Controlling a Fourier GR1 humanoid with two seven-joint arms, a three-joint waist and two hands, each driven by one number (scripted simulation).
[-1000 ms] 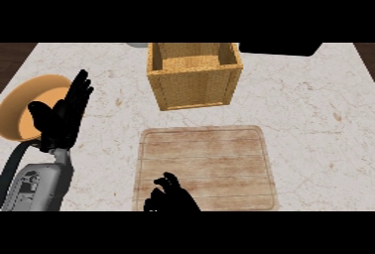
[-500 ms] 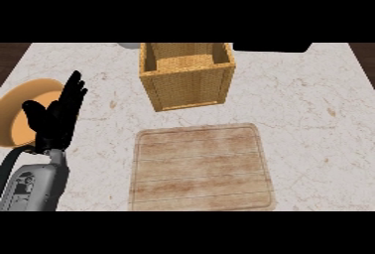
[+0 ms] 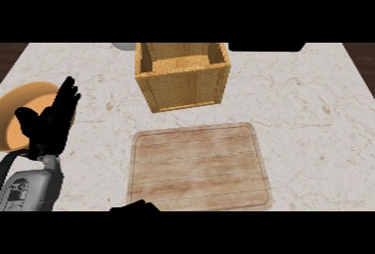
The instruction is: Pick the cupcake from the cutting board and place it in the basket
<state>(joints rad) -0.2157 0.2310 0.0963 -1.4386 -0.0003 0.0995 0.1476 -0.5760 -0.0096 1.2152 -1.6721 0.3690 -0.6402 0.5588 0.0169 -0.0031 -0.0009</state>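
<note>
From my end, the left hand [image 3: 50, 126] was resting at the view's left side, fingers straight and close together, holding nothing, partly over an orange plate [image 3: 18, 106]. Only 1 black sliver of the right hand [image 3: 135, 206] showed at the bottom by the cutting board [image 3: 198, 163], so I couldn't tell its state. The basket [image 3: 183, 89] stood just beyond the board. I couldn't tell where the cupcake was.
</note>
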